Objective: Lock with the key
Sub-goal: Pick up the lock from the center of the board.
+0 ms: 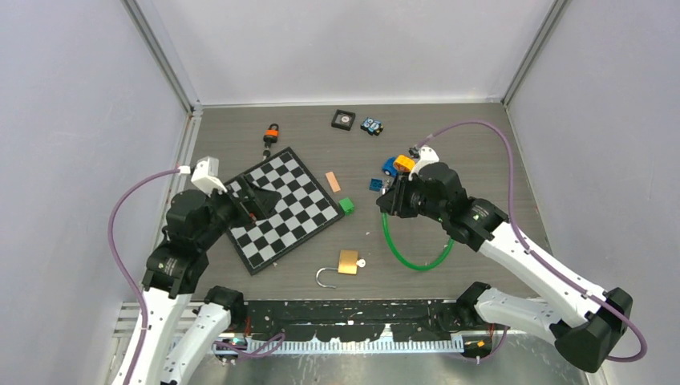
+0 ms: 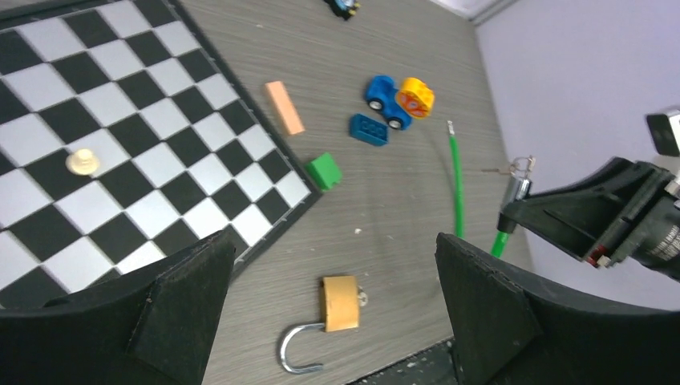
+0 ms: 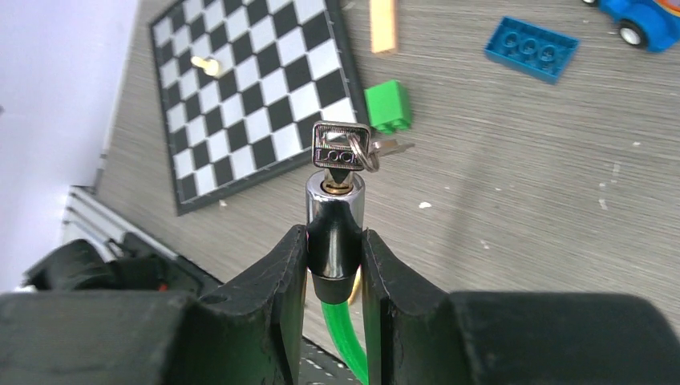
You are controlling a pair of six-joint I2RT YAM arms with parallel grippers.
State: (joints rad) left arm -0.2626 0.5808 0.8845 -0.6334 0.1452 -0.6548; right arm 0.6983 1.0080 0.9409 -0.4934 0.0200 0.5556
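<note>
- Green cable lock lies in a loop on the grey table before the right arm, and its chrome and black head is raised.
- Right gripper is partly closed on this head, both fingers pressing its sides. The key sits in its top.
- Left gripper is spread wide and holds nothing, above the chessboard corner.
- Brass padlock, shackle open, lies near the front edge.
- Green block, peach bar, blue brick and toy car lie between board and cable.
</note>
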